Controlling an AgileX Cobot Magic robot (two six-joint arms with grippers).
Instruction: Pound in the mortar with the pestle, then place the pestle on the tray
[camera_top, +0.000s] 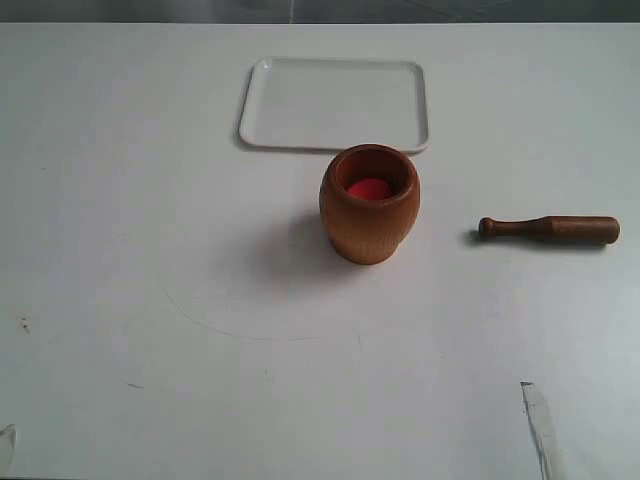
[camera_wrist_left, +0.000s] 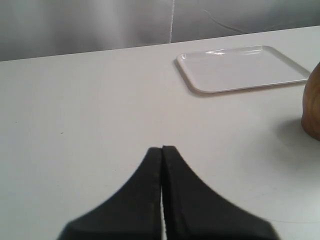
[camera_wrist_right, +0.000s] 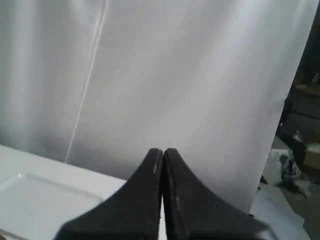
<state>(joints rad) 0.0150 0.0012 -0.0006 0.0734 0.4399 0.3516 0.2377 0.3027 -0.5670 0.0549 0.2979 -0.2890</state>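
Observation:
The reddish-brown mortar stands upright mid-table with a red lump inside; its side shows at the edge of the left wrist view. To its right the dark pestle lies flat on the table, knob end toward the mortar. Behind the mortar sits the white tray, also seen from the left wrist and partly from the right wrist. My left gripper is shut on nothing, above bare table. The right gripper is shut and holds nothing. Neither gripper shows in the exterior view.
The white table bears faint scuffs and a curved scratch in front of the mortar. A white curtain hangs behind the table's far edge. Cluttered shelving shows beyond the curtain in the right wrist view.

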